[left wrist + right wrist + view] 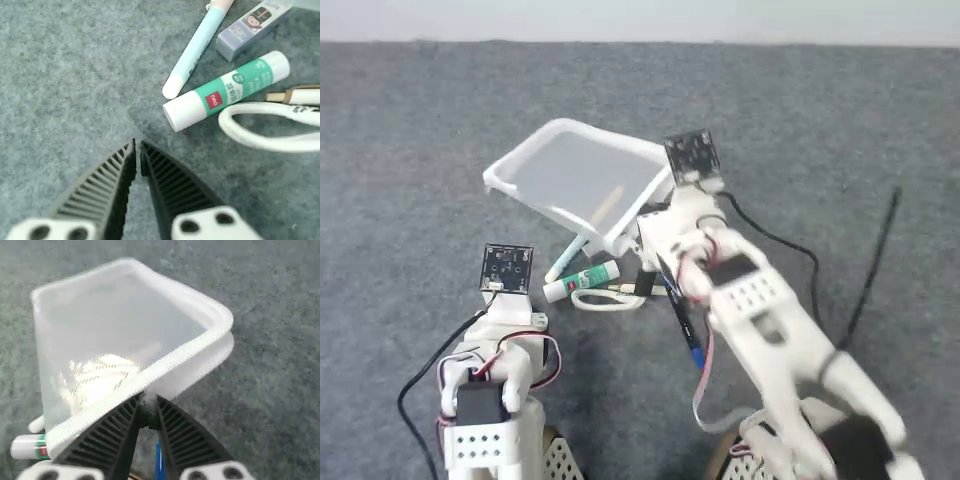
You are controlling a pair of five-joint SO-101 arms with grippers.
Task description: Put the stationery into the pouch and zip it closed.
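Grey felt table [420,120]: right gripper [148,404] pinches the open pouch [575,180] by its zipper edge; left gripper [138,150] empty, fingers pressed together. Glue stick [225,90], pen [195,50] and eraser [252,25] lie outside; packing and zipping remain.

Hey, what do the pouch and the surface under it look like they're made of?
The pouch looks like soft translucent plastic, perhaps fine mesh: a shape beneath shows faintly through it. The table surface looks like grey felt or short carpet: matte, fuzzy, mottled.
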